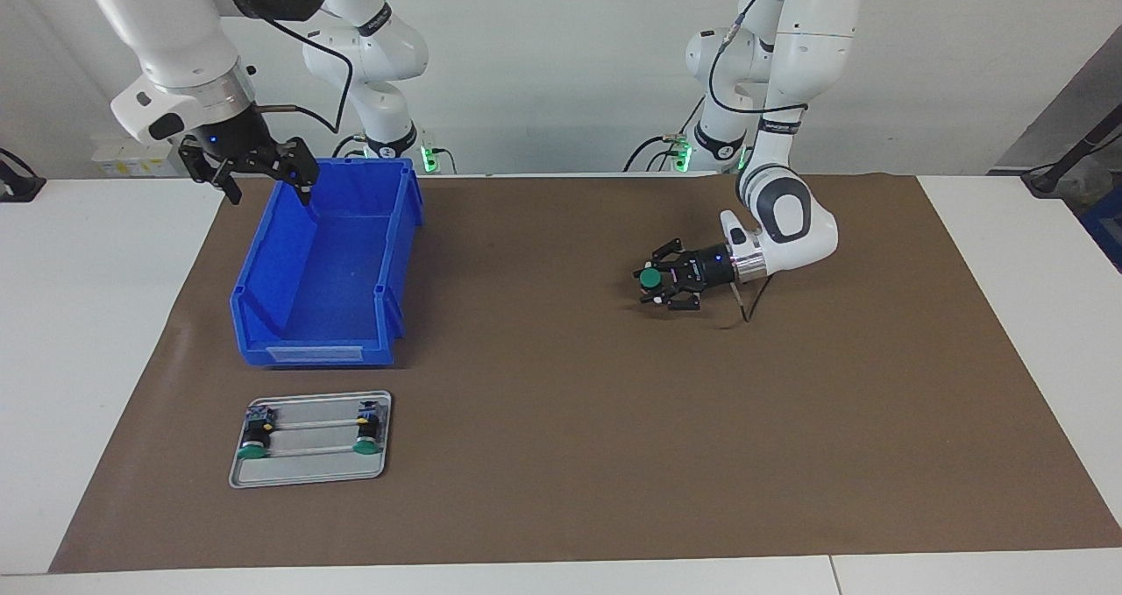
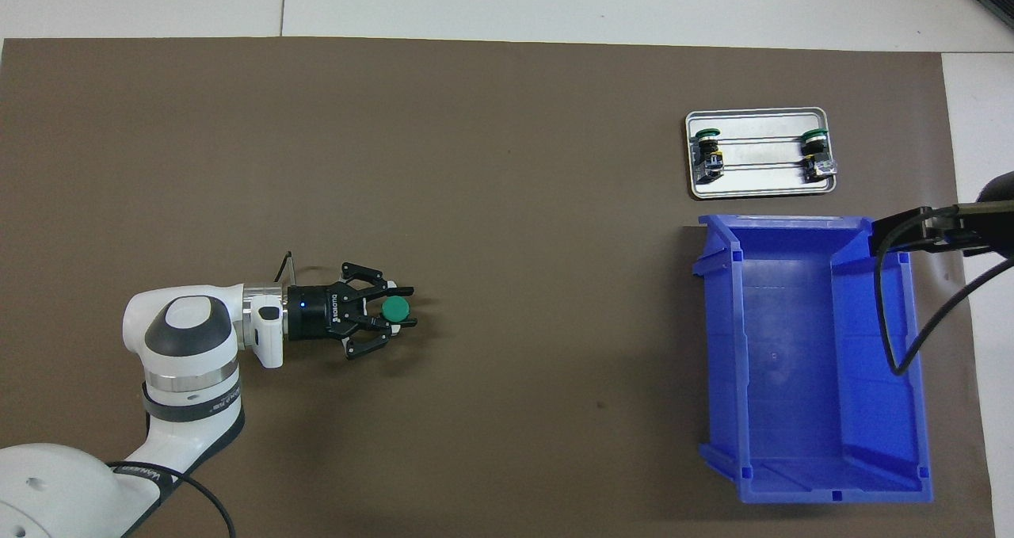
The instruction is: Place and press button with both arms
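Observation:
The button shows its round green cap upward on the brown mat, toward the left arm's end of the table. My left gripper lies low and level over the mat, its two fingers on either side of the button with a thin gap each side, so it looks open. In the overhead view the left gripper points toward the blue bin. My right gripper hangs open and empty above the bin end farthest from the robots; only part of the right gripper shows from overhead.
A blue open bin stands at the right arm's end of the mat. Farther from the robots than the bin lies a metal tray with two green-capped buttons. White table surrounds the mat.

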Robot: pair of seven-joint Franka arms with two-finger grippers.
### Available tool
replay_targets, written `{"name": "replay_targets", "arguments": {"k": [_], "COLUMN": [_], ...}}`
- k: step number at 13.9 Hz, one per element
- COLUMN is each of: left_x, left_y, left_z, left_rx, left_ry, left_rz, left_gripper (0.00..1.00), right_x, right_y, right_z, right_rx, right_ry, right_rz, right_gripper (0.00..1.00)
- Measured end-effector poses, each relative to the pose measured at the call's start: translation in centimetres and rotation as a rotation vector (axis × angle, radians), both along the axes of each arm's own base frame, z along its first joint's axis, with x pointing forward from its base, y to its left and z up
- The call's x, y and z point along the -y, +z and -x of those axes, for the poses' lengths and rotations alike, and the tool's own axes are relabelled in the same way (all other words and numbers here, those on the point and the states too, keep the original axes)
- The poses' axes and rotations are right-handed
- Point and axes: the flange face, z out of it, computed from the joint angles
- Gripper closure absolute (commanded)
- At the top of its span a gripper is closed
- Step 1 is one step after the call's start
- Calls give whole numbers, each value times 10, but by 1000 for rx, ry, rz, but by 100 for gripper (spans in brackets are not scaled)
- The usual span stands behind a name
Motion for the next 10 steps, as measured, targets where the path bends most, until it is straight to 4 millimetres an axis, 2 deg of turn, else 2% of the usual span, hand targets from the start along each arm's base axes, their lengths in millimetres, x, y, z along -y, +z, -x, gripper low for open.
{"name": "replay_targets", "arguments": {"k": [6,10], "left_x": [1,1], "left_y": [0,-7], "left_z": [1,11], "left_rx": [-3,-28], "left_ry": [-6,-13], "left_rz": [9,18], "left_gripper": [34,35], "right_x": [0,0], "right_y": [0,0], "right_z": [0,0], "right_rx": [0,0], "right_ry": [0,0], "right_rz": [0,0], "right_gripper": [0,0]}}
